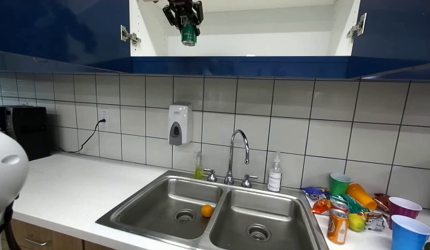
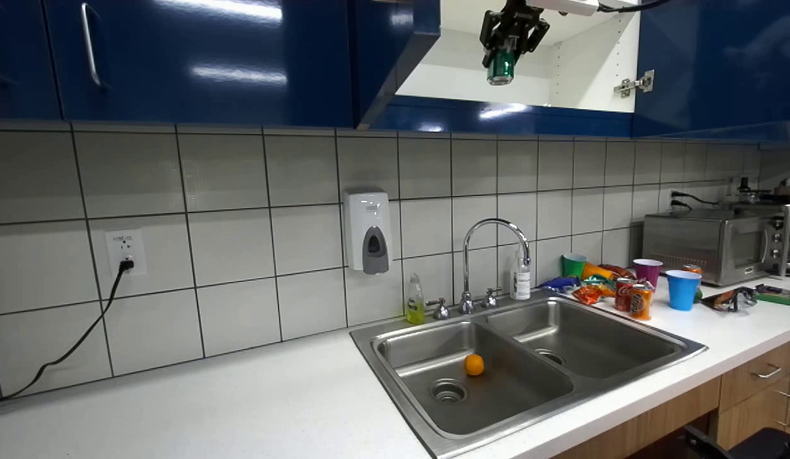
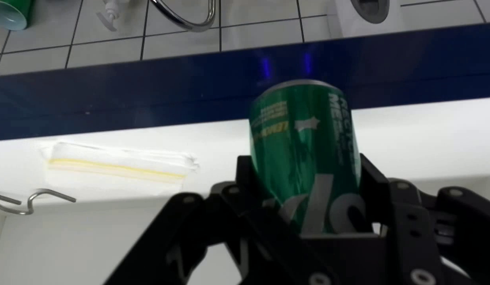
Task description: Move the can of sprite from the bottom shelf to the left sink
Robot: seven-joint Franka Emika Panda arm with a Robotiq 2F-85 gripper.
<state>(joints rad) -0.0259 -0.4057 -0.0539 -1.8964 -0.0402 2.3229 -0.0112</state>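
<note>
The green can of sprite (image 1: pixel 189 34) is in my gripper (image 1: pixel 190 29), its silvery end pointing down in both exterior views (image 2: pixel 501 67). In the wrist view, the black fingers press on both sides of the can (image 3: pixel 304 134); my gripper (image 3: pixel 302 166) is shut on it. The can hangs at the open cabinet, above its blue front edge (image 1: pixel 235 65); how far out is unclear. The white bottom shelf (image 3: pixel 426 138) shows behind the can in the wrist view. The left sink (image 1: pixel 145 215) is far below, also seen in an exterior view (image 2: pixel 503 405).
An orange (image 1: pixel 207 210) lies in the left sink beside the drain. A tall faucet (image 1: pixel 246 146) stands behind the basins. Open blue doors (image 2: pixel 395 57) flank the cabinet. A soap dispenser (image 1: pixel 180 123) hangs on the wall. Cups, cans and wrappers crowd the counter right of the sink.
</note>
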